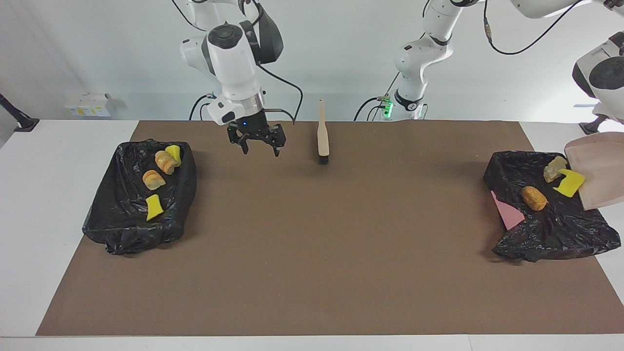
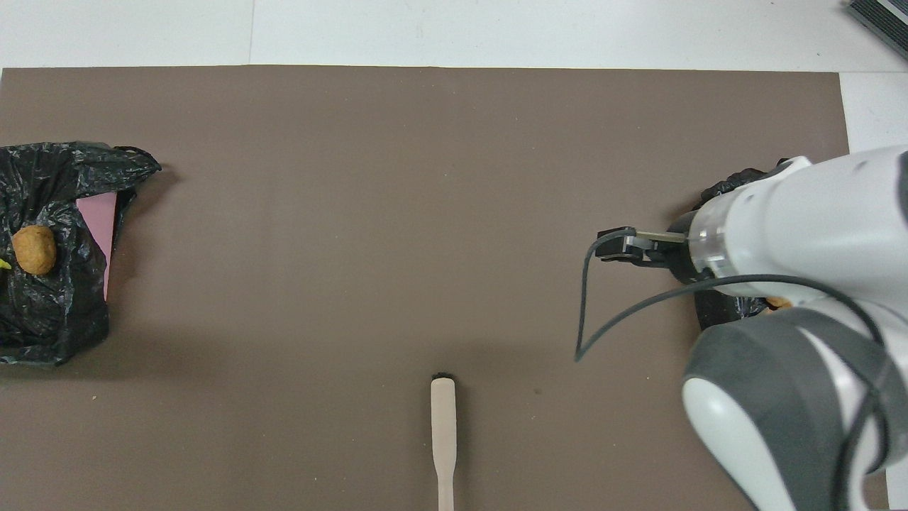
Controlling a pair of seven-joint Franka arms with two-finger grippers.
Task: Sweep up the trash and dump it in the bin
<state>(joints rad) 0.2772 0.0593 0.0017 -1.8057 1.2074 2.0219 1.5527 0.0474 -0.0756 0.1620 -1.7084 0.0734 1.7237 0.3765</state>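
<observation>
The trash lies in two bins lined with black bags. The bin (image 1: 124, 229) at the right arm's end holds several scraps: yellow foam (image 1: 155, 207), bread-like lumps (image 1: 153, 180) and another yellow piece (image 1: 173, 153). The bin (image 1: 560, 234) at the left arm's end holds a pale chunk (image 1: 555, 169), a yellow sponge bit (image 1: 569, 183) and an orange-tan lump (image 1: 534, 198). A beige dustpan (image 1: 599, 170) hangs tilted over this bin; its holder is out of frame. My right gripper (image 1: 258, 141) is open and empty above the mat, between its bin and the brush (image 1: 322, 139).
The brush also shows in the overhead view (image 2: 443, 433), lying on the brown mat (image 1: 312, 253) close to the robots. A pink wall (image 1: 507, 212) shows at the edge of the bin at the left arm's end. In the overhead view the right arm (image 2: 794, 234) covers its bin.
</observation>
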